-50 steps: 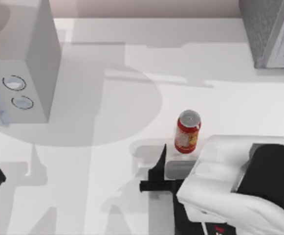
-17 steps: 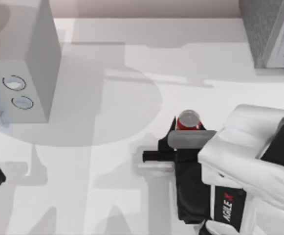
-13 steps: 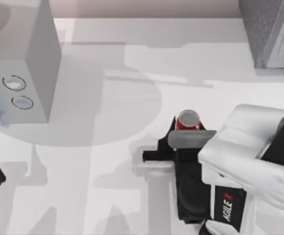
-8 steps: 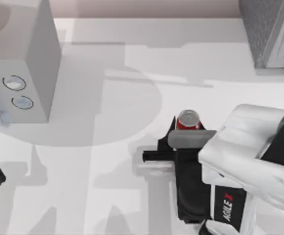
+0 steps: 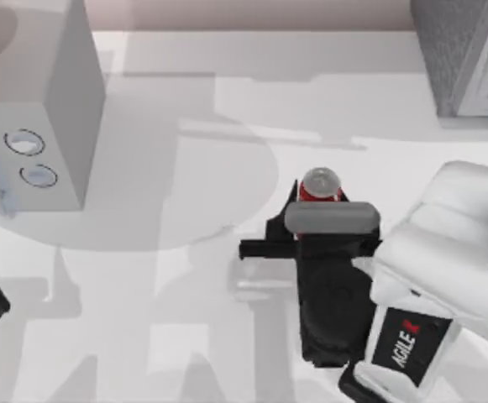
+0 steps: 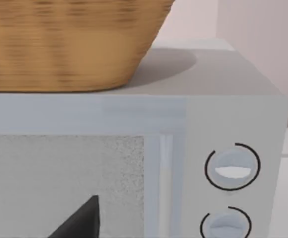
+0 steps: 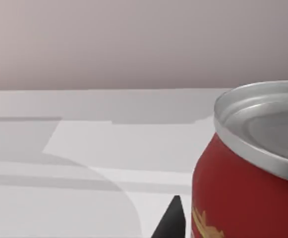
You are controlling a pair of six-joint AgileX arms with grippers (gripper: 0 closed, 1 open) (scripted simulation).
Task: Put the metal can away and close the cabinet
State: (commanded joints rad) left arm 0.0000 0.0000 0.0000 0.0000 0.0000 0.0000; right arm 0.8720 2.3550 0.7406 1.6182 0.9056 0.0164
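Lifted: metal can (image 5: 320, 184) | right claw (image 5: 311, 220) hides its body

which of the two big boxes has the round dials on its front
The smooth pale grey box at the table's left, with two ringed dials; the speckled dark grey cabinet at far right has none.

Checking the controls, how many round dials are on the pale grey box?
2: upper dial and lower dial, stacked on the pale grey box at the table's left; none looks hidden.
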